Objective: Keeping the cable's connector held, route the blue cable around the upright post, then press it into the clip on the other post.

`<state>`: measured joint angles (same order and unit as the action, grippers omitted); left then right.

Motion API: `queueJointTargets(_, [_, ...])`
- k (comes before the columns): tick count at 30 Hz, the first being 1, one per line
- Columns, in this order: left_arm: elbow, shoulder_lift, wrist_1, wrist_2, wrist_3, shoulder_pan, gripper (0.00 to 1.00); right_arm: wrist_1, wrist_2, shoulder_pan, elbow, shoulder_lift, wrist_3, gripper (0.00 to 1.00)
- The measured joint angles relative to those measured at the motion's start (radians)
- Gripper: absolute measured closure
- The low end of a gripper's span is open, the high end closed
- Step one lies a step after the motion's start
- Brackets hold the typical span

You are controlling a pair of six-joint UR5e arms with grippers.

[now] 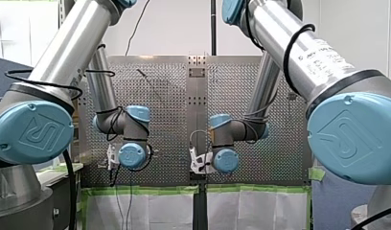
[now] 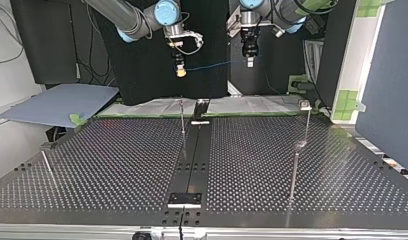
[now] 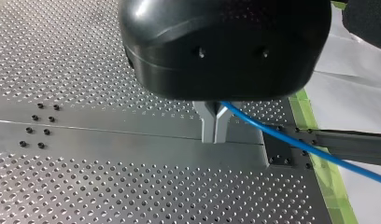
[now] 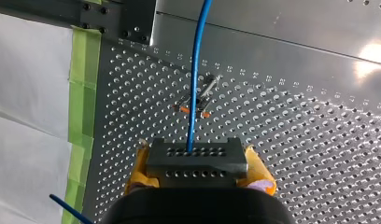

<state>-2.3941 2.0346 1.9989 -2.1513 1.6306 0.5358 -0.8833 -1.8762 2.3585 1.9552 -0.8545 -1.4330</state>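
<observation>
1. While both claws hang high in the upper middle of the top view, well above the table [image 2: 117,165], the blue cable [image 2: 217,64] runs almost straight between them and touches no post.
2. My right claw [image 4: 197,165] is clamped by its yellow pads [image 4: 256,170] on a black block [image 4: 196,156], which I take for the connector. That grip should be firm, with no twisting.
3. My left claw [image 3: 214,137] has its metal fingers [image 3: 208,126] pressed together on the cable, which trails away beside it. A slightly softer pinch there would probably let the line slide as it bends.
4. Lower the span beside the tall plain post at the top view's lower right. Hold light tension so the wrap hugs the post rather than riding over its tip.
5. Only then head for the clip post [image 2: 306,106] near the top view's centre, whose top seems to carry the clip, and arrive level with it.
</observation>
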Motion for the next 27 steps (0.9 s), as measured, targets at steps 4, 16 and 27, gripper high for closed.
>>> queueJointTargets(4, [0.004, 0.001, 0.012, 0.012, -0.012, -0.012, 1.00, 0.007, -0.005, 0.003, -0.004, -0.006, -0.003, 1.00])
queueJointTargets(16, [0.012, -0.084, 0.106, 0.040, 0.026, -0.051, 1.00, 0.095, 0.042, 0.027, -0.048, -0.099, -0.088, 1.00])
queueJointTargets(27, [0.042, -0.181, 0.202, 0.003, 0.063, -0.089, 1.00, 0.154, 0.129, 0.020, -0.101, -0.188, -0.111, 1.00])
